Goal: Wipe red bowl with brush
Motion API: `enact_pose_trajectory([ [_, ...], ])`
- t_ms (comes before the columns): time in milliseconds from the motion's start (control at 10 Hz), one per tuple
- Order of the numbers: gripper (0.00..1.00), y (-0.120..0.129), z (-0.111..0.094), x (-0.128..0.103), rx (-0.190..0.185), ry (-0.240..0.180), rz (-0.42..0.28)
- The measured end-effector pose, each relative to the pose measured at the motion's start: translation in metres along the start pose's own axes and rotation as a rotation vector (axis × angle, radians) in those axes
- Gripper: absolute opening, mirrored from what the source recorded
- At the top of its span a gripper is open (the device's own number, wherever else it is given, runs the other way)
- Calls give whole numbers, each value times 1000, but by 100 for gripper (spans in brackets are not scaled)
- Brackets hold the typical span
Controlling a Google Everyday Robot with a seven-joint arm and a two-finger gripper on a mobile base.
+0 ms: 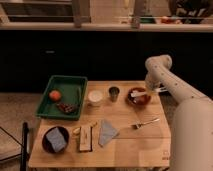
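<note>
**While the pincer (151,90) hangs at the red bowl (135,100), the brush (138,93) lies across it**

Where the wooden counter (130,145) reaches its far right corner, the red bowl sits upright, close to the edge. The brush shows as a pale streak running across the bowl's top, its whitish handle pointing toward the right rim. The robot's white arm (172,85) rises from the lower right, bends at an elbow above the counter's back edge and drops toward the bowl. This puts the pincer just at the bowl's right side, at the handle end of the brush. The pincer is shut, but whether it is clenched on the brush cannot be told, and contact between the two cannot be made out either.

Just left of the red bowl stands a small dark cup (114,92), and left of that a white round container (95,96). A green tray (68,78) fills the far left part of the counter; an orange fruit (55,94) lies in it, with a dark, patterned item (66,107) nearer the front wall.

Along the near half, a silver fork (145,123) lies at a slant in front of the red bowl, well apart from it. A grey-blue cloth (107,131) lies near the middle, with a tan wooden block (86,138) just to its left. At the near left corner sits a black bowl (46,146) holding a blue sponge (58,138).
</note>
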Motion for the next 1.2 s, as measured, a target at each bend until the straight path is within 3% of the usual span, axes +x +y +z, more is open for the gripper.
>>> enact_pose_trajectory([
  [300,3,13,4,2,-25,-9,-16],
  [500,3,15,0,30,-19,3,28],
  [1000,3,-17,-6,51,4,31,93],
  [1200,3,-26,-5,46,13,37,94],
])
